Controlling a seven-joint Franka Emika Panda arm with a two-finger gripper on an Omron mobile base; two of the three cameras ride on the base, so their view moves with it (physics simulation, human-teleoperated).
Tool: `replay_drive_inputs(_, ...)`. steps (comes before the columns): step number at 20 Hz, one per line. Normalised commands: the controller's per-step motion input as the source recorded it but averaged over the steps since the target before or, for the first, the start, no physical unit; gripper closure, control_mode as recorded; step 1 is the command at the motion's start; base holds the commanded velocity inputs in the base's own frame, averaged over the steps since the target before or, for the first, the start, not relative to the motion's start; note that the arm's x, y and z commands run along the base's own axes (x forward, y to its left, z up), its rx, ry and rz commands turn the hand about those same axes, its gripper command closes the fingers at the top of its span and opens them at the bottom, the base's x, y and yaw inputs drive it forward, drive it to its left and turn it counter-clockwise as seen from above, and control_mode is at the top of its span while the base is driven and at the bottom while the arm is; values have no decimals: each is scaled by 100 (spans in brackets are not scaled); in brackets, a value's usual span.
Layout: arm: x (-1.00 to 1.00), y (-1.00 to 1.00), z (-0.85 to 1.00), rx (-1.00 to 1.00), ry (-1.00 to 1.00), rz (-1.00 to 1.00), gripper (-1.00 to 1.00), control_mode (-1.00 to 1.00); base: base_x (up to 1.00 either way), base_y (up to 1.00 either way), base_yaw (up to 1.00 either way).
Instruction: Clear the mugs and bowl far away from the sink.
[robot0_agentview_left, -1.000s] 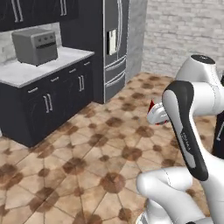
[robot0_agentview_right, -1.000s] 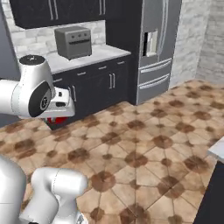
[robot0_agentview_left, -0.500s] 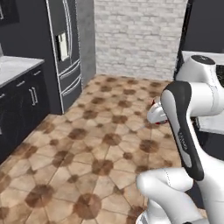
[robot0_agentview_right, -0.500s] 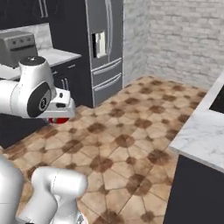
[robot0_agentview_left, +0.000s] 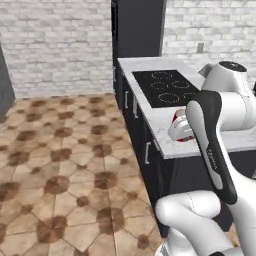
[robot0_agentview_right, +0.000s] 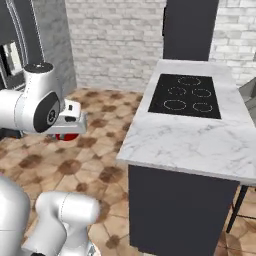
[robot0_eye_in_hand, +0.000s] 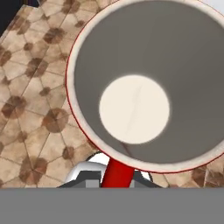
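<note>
My gripper (robot0_agentview_left: 179, 131) is shut on the red mug (robot0_agentview_left: 178, 119) and holds it in the air beside the arm, level with the near edge of the island counter. From the right base view the red mug (robot0_agentview_right: 67, 136) hangs under the white hand (robot0_agentview_right: 70, 120), over the tiled floor and left of the counter. The hand view looks straight down into the mug (robot0_eye_in_hand: 148, 52): a red rim, a grey inside, a pale round bottom, and the red handle (robot0_eye_in_hand: 117, 173) nearest the hand. The other mug, the bowl and the sink are out of view.
A white marble island counter (robot0_agentview_right: 190, 142) on dark cabinets carries a black stovetop (robot0_agentview_right: 187, 95) with ring burners. A tall dark cabinet (robot0_agentview_left: 137, 27) and a grey brick wall (robot0_agentview_left: 55, 45) stand behind. Brown tiled floor (robot0_agentview_left: 60, 170) spreads to the left. A steel fridge (robot0_agentview_right: 15, 45) is at far left.
The base has turned, so both base views have swept from the fridge and dark cabinets to the island counter with the stovetop. The red mug stays in the shut gripper.
</note>
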Motion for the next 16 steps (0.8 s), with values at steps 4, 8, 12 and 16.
replay_drive_inputs(4, 0, 0, 0, 0, 0, 0, 100, 100, 63, -43, -53)
replay_drive_inputs(8, 0, 0, 0, 0, 0, 0, 100, 100, 86, -43, -37)
replay_drive_inputs(12, 0, 0, 0, 0, 0, 0, 100, 100, 98, -46, -30)
replay_drive_inputs(16, 0, 0, 0, 0, 0, 0, 100, 100, 98, -29, -18)
